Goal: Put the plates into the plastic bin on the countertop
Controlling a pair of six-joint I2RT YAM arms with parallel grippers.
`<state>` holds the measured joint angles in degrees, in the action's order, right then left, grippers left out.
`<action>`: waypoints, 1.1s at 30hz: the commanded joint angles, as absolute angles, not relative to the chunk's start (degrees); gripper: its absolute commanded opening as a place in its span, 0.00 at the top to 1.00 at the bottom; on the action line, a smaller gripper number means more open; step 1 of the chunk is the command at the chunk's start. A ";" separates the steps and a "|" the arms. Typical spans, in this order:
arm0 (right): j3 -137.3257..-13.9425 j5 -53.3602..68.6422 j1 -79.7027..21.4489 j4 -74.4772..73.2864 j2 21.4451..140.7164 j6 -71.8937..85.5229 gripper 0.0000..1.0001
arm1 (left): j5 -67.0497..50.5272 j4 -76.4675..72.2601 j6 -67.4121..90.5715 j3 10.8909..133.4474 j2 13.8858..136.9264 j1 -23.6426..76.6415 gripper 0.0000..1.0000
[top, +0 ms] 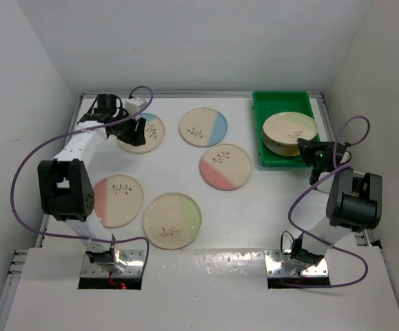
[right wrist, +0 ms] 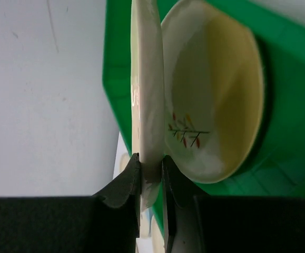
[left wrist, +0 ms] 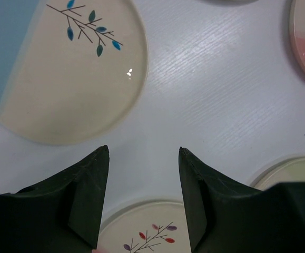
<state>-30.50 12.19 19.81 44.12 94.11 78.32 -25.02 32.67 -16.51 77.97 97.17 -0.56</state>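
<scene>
Right gripper clamped the rim of one plate at the green bin, beside another plate lying inside it. Left gripper gaped over bare countertop, blue plate just beyond its fingertips.

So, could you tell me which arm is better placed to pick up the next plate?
Left, likely: the left fingers are open close to the blue plate, while the right fingers are shut on a plate at the green bin.
</scene>
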 commanded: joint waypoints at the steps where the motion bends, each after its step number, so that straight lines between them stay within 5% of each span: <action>1: -31.64 10.72 21.18 60.55 91.40 81.56 1.00 | -25.58 32.87 -18.02 77.43 95.19 0.79 0.42; 12: -39.55 12.48 18.90 35.70 95.01 69.18 0.97 | -23.73 34.01 -18.54 76.38 96.32 5.62 0.42; 19: -45.07 6.60 16.88 16.02 95.18 57.86 0.57 | -24.26 39.10 -24.86 72.78 96.86 11.77 0.39; 23: -50.87 1.78 15.56 4.94 95.19 52.83 0.46 | -23.47 41.66 -30.04 68.65 96.86 16.94 0.35; 33: -57.04 -8.25 8.80 -6.94 88.43 37.55 0.37 | -20.13 40.52 -31.55 61.79 100.54 24.69 0.32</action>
